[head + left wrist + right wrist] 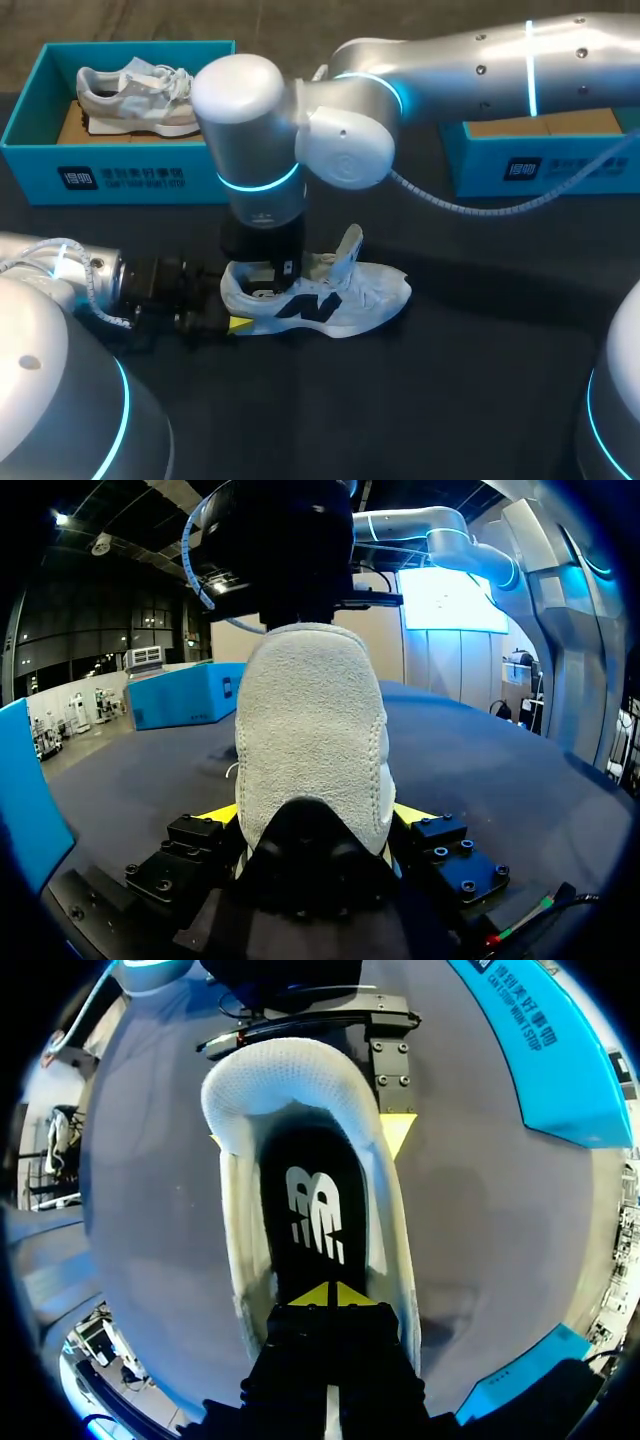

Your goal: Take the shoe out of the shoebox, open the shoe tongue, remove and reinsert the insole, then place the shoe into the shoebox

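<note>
Head view: shoe (pixel 330 300) lies on its sole mid-table (pixel 420 400), out of the shoebox (pixel 120 175), which sits at 10 o'clock from it and holds a second shoe (pixel 135 95). Another box (pixel 540 165) is at 2 o'clock. The left gripper (pixel 233 310) is on the heel at the shoe's 9 o'clock. The right gripper (pixel 283 270) points straight down into the opening. The tongue (pixel 348 250) stands up at about 1 o'clock.

Left wrist view: the heel fills the gap and both yellow fingertips (pixel 218 813) press its sides, so the left hand is clamped on the shoe, moderately wide. The heel is fuzzy grey suede, rounded and soft-looking.

Right wrist view: the right tips are pinched together, down on the insole (pixel 315 1200). Can't tell whether they have any of it nipped. The insole is flat, black and smooth with a white logo. The collar is padded white mesh.

Risks, my read:
- The smooth insole gives little to bite, so the tips could slide off and come up empty.
- If the insole sticks, the pull lifts the whole shoe. Suede compresses, so the heel clamp could slip or the shoe could tip.
- The tongue is floppy and could fall back over the opening.
- The right wrist hides the opening from overhead, so a miss is hard to spot there.
</note>
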`<act>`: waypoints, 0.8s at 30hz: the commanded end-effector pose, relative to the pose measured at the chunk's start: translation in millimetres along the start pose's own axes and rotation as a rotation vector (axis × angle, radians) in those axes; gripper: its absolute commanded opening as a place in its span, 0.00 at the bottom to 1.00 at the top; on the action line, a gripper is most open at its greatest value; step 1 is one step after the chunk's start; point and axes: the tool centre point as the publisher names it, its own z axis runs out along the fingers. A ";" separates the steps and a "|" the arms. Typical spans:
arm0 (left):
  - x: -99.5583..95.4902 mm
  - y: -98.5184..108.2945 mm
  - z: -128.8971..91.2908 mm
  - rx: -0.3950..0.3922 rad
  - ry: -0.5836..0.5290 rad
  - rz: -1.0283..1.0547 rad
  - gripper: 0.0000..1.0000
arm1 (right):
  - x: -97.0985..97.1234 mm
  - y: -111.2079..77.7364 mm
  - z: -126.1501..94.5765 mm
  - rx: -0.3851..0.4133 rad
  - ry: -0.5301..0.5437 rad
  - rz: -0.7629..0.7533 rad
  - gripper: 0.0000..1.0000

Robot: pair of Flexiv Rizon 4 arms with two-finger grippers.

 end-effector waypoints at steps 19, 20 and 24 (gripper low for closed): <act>1.1 4.0 -1.6 -0.001 -0.001 0.001 0.00 | -5.6 3.3 8.1 -0.007 -0.024 0.046 0.43; 1.1 4.0 -1.6 -0.001 -0.001 0.001 0.00 | -6.1 3.6 8.6 -0.007 -0.025 0.046 0.44; 1.1 4.0 -1.6 -0.001 -0.001 0.001 0.00 | -8.2 4.2 10.2 -0.010 -0.027 0.045 0.44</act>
